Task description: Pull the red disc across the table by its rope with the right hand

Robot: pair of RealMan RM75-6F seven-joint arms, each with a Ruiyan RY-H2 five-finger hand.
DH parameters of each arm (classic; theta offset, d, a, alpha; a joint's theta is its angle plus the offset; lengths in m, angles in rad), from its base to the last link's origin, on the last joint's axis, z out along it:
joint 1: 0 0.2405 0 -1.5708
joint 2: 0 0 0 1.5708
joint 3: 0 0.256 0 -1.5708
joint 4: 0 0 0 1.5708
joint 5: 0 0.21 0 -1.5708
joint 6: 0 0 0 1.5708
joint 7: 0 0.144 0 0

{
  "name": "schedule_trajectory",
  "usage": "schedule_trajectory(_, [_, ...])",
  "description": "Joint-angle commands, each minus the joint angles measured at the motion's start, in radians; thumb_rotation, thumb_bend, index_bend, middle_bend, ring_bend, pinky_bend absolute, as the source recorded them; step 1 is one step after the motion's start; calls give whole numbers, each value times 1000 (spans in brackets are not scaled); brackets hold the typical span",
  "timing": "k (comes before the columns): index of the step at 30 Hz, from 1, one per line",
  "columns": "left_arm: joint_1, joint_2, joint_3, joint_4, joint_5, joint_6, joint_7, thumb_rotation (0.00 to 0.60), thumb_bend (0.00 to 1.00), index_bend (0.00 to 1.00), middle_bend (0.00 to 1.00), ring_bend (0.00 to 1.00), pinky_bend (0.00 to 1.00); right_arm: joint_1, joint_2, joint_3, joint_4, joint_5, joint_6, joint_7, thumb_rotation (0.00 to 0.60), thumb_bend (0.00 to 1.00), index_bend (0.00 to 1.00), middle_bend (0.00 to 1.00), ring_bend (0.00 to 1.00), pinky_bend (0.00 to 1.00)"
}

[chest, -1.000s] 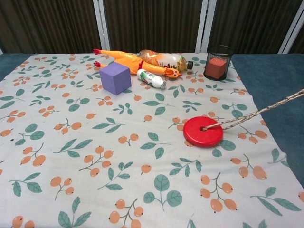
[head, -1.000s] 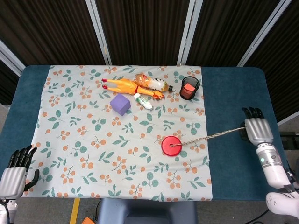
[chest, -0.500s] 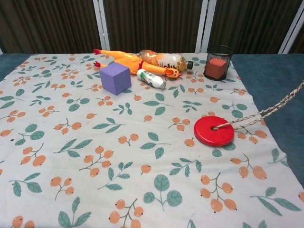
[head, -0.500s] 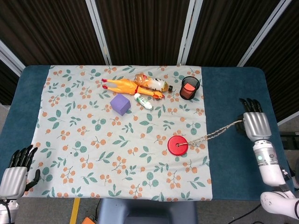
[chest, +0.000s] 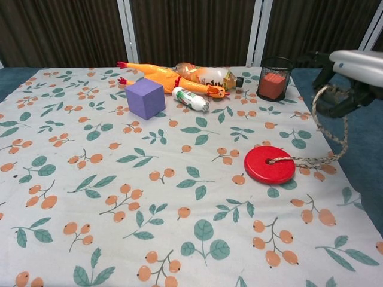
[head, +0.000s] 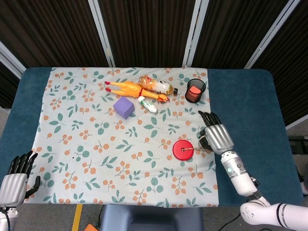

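The red disc lies flat on the floral cloth, right of centre; in the chest view the red disc sits near the cloth's right edge. Its braided rope runs right from the disc's hole, then curves up in a slack loop to my right hand. In the head view my right hand hovers just right of the disc, back side up, holding the rope underneath. At the bottom left corner my left hand rests off the table, holding nothing, fingers apart.
At the back of the cloth lie a purple cube, a rubber chicken, a small white bottle and an orange bottle. A black mesh cup stands back right. Blue tabletop borders the cloth.
The disc first slid right on a taut rope. Since then my right hand has swung left to beside the disc, the rope has gone slack, and the disc has stayed put.
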Motion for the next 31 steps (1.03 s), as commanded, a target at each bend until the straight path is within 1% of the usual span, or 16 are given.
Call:
schedule_trajectory(1, [1, 0, 1, 3, 0, 0, -1, 600, 528, 0, 23, 0, 23, 22, -5, 21, -40, 73, -48, -63, 600, 0, 0, 0, 0, 0])
schedule_trajectory(5, [-1, -1, -1, 3, 0, -2, 0, 600, 525, 0, 24, 0, 23, -6, 16, 21, -46, 21, -23, -15, 600, 0, 0, 0, 0, 0])
schedule_trajectory(8, [-2, -2, -2, -2, 5, 4, 3, 600, 528, 0, 24, 0, 23, -52, 44, 6, -62, -52, 38, 28, 600, 0, 0, 0, 0, 0])
schedule_trajectory(12, [-1, 3, -5, -12, 9, 13, 4, 600, 526, 0, 23, 0, 23, -159, 105, -50, -83, -182, 173, 98, 600, 0, 0, 0, 0, 0])
schedule_trajectory(15, [2, 12, -8, -25, 12, 26, 10, 600, 527, 0, 23, 0, 23, -269, 129, -116, -36, -296, 309, 177, 600, 0, 0, 0, 0, 0])
schedule_trajectory(18, [2, 15, -9, -29, 12, 28, 12, 600, 526, 0, 23, 0, 23, -298, 128, -132, -12, -320, 341, 196, 600, 0, 0, 0, 0, 0])
schedule_trajectory(20, [3, 21, -12, -34, 12, 34, 17, 600, 526, 0, 23, 0, 23, -360, 115, -160, 47, -341, 403, 221, 600, 0, 0, 0, 0, 0])
schedule_trajectory(21, [4, 25, -15, -37, 8, 36, 19, 600, 526, 0, 23, 0, 23, -413, 105, -184, 99, -323, 434, 232, 600, 0, 0, 0, 0, 0])
schedule_trajectory(22, [3, 29, -19, -40, 3, 34, 20, 600, 526, 0, 23, 0, 23, -474, 80, -204, 173, -304, 467, 274, 600, 0, 0, 0, 0, 0])
schedule_trajectory(25, [-2, 28, -25, -43, 5, 37, 29, 600, 526, 0, 23, 0, 23, -531, 28, -201, 291, -306, 497, 338, 600, 0, 0, 0, 0, 0])
schedule_trajectory(28, [-9, 27, -32, -45, 4, 34, 31, 600, 528, 0, 23, 0, 23, -570, -2, -204, 359, -306, 495, 359, 600, 0, 0, 0, 0, 0])
schedule_trajectory(31, [-18, 25, -36, -46, 6, 28, 36, 600, 528, 0, 23, 0, 23, -597, -19, -202, 393, -318, 498, 384, 600, 0, 0, 0, 0, 0])
